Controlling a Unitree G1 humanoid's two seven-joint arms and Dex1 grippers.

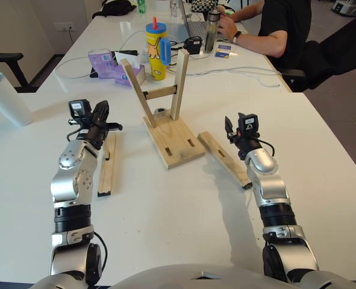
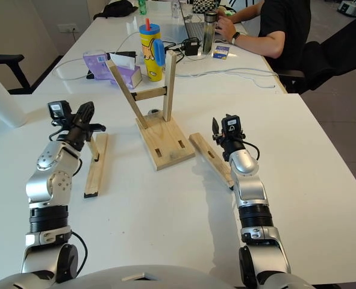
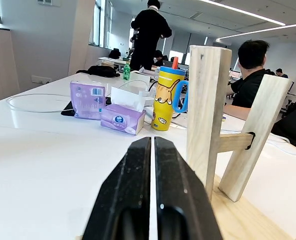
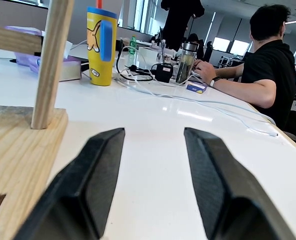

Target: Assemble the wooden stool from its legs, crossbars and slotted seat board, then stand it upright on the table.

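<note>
White table (image 1: 165,211) runs long through an open office, with other desks and ceiling strip lights far behind it. At its far end, clutter sits well apart from the work: a yellow cup (image 1: 156,51) with a blue handle, purple tissue packs (image 1: 105,63) and white cables (image 1: 226,72). A white tumbler stands nearer, at the left edge.

At the centre, the slotted seat board (image 1: 174,141) lies flat with its underside up. This is probably so that the legs can be pushed down into it. Two legs (image 1: 179,84) already stand in its far slots and lean away from each other, tied by one crossbar (image 1: 161,92). The two slots nearer the robot are unfilled, so the stool looks roughly half built.

A loose leg (image 1: 108,165) lies flat just left of the board and another loose leg (image 1: 223,158) just right of it. Each is beside the arm on its own side, presumably staged for that arm to pick up.

The left end effector (image 1: 99,117) hovers over the far end of the left leg. Its fingers are pressed together and hold nothing. The right end effector (image 1: 233,127) sits low by the far end of the right leg, fingers spread apart and empty, pointing past the board's corner.
</note>
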